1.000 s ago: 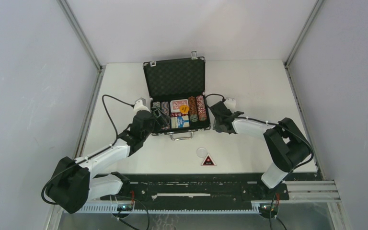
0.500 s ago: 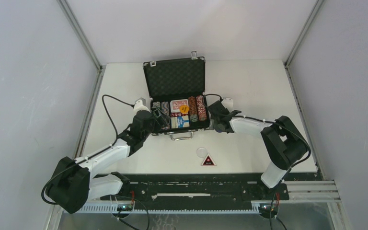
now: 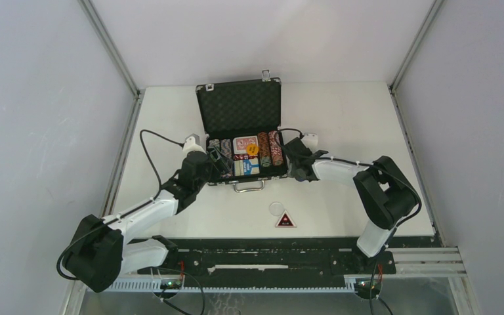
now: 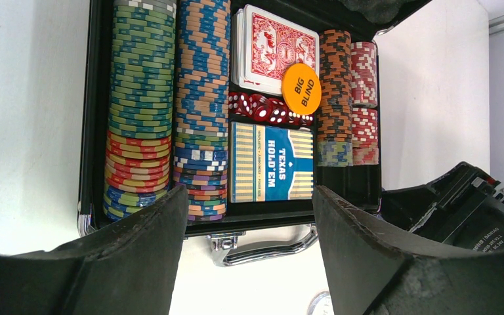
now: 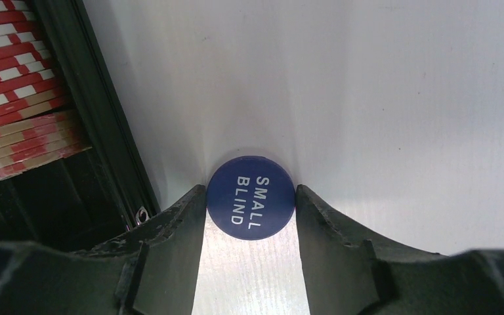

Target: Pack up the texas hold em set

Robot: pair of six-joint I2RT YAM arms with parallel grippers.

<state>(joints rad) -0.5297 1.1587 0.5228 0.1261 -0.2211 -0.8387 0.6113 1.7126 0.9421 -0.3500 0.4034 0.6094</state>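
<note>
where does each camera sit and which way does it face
Top external: fixed above and behind, looking down at the table and open case; both arms show whole.
Left wrist: on the left arm, looking past the open left pincer into the case at chips and cards.
Right wrist: on the right arm, looking down beside the case; the right pincer is closing on a blue token.
Shared: both wrist views catch the case's red-and-white chips.

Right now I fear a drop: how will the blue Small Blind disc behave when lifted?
The blue disc looks thin, stiff and light. Pinched by its smooth rim in the right gripper, it may slip. Dropped on edge, it could roll.
</note>
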